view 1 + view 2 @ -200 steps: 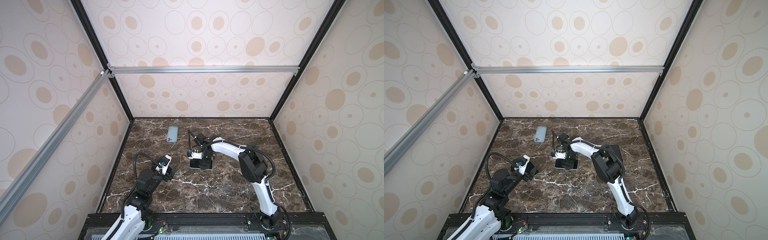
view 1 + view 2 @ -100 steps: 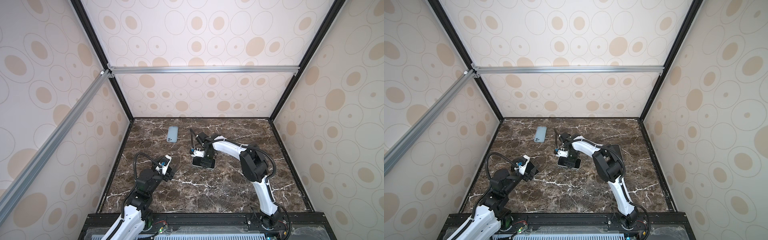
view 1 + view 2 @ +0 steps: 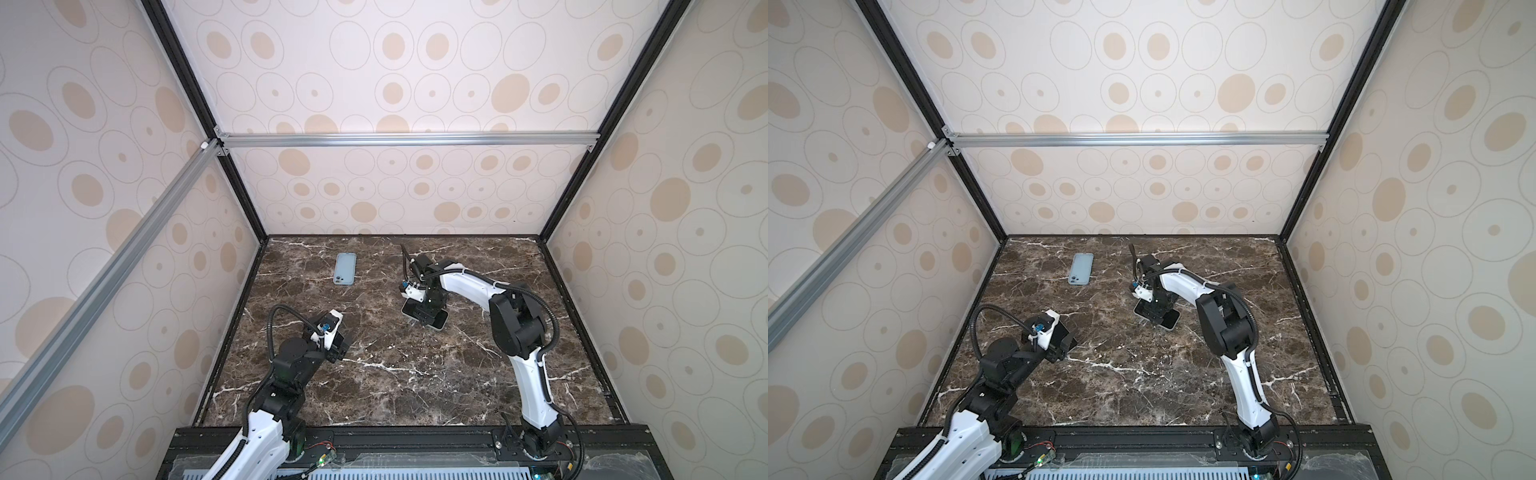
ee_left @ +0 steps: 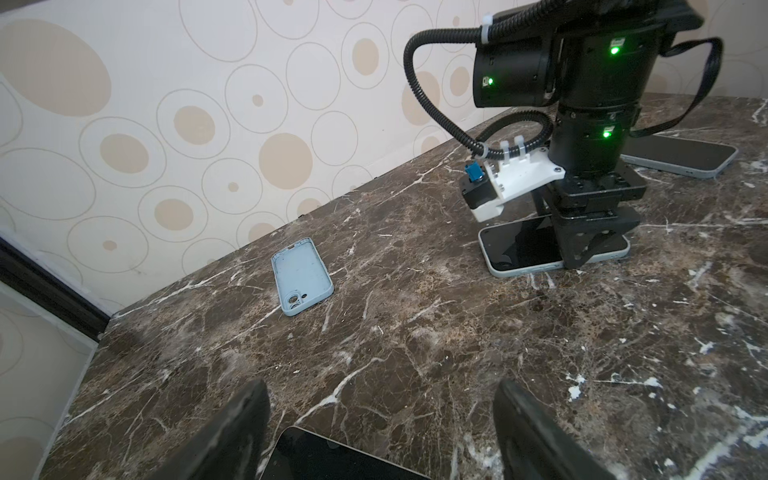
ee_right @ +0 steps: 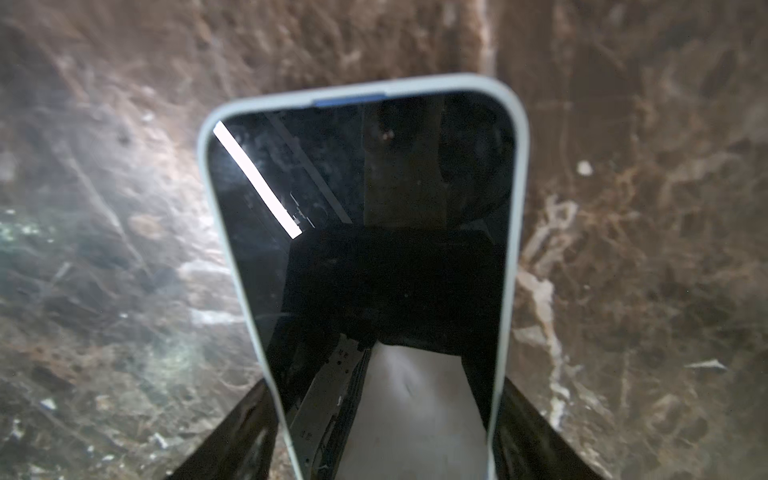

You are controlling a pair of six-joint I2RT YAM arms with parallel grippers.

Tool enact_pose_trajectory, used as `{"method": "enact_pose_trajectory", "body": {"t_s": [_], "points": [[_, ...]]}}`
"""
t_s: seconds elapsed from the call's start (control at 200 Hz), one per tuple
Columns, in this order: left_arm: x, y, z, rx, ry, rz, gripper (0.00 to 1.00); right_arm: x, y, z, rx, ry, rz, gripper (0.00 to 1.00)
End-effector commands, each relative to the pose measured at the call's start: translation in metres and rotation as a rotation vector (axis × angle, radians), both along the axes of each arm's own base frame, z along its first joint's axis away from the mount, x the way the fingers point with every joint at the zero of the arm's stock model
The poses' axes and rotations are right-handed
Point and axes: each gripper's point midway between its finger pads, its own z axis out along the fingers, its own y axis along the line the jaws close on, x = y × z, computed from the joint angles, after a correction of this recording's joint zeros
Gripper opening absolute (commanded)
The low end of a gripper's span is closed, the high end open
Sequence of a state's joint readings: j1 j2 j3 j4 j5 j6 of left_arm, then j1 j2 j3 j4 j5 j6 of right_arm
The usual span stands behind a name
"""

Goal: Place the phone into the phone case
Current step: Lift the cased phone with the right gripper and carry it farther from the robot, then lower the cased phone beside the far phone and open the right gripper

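step: pick-up of phone, not done yet. Phone (image 3: 424, 319) lies flat, screen up, on marble table (image 3: 415, 374).
right pincer: right gripper (image 3: 424, 316) points straight down over the phone. Right wrist view shows one finger (image 5: 232, 432) on each long edge of the phone. Jaws spread about phone-width; whether pads press the edges or just flank them, can't tell. No lift visible: in left wrist view the phone (image 4: 552, 249) sits on the marble.
left pincer: left gripper (image 3: 338, 353) open, empty, hovers well above the table, well apart from the phone. Dark glossy slab under it in left wrist view, can't ID.
case: phone case (image 3: 345, 269) lies flat, open side up, camera cutout toward the robot's side. Left of and a bit beyond the right gripper, well apart, clear marble between.
next (judgement): squeeze long edges firm, lift level, carry over the case, match camera corner to the cutout, lower and press in. Left gripper prob needed to pin the case.
risk: thin slick edges, phone may slip or tilt.
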State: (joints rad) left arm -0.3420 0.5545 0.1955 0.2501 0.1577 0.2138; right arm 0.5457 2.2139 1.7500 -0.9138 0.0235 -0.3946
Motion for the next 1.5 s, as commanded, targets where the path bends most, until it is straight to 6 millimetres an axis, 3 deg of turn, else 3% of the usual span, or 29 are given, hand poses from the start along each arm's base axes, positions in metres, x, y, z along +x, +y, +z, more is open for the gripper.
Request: {"method": "enact_pose_trajectory", "body": {"t_s": [0.0, 0.37, 0.54, 0.63, 0.67, 1.01, 1.495], "points": [[0.002, 0.002, 0.007, -0.009, -0.026, 0.014, 0.84, 0.006, -0.032, 0.0, -0.051, 0.009, -0.159, 0.67], [0.003, 0.005, 0.005, 0.004, -0.019, 0.028, 0.84, 0.036, -0.088, -0.006, -0.022, 0.055, -0.598, 0.68], [0.004, 0.008, 0.004, 0.018, -0.018, 0.044, 0.84, 0.041, -0.112, -0.014, -0.045, 0.095, -0.758, 0.68], [0.004, 0.009, 0.004, 0.021, -0.017, 0.05, 0.84, 0.042, -0.115, -0.018, -0.061, 0.101, -0.785, 0.68], [0.004, 0.009, 0.003, 0.023, -0.017, 0.052, 0.84, 0.044, -0.128, -0.02, -0.07, 0.115, -0.819, 0.68], [0.005, 0.011, 0.005, 0.028, -0.019, 0.062, 0.84, 0.048, -0.137, -0.024, -0.086, 0.099, -0.871, 0.73], [0.004, 0.013, 0.009, 0.022, -0.031, 0.071, 0.84, 0.051, -0.152, -0.012, -0.076, 0.073, -0.915, 0.83]]}}
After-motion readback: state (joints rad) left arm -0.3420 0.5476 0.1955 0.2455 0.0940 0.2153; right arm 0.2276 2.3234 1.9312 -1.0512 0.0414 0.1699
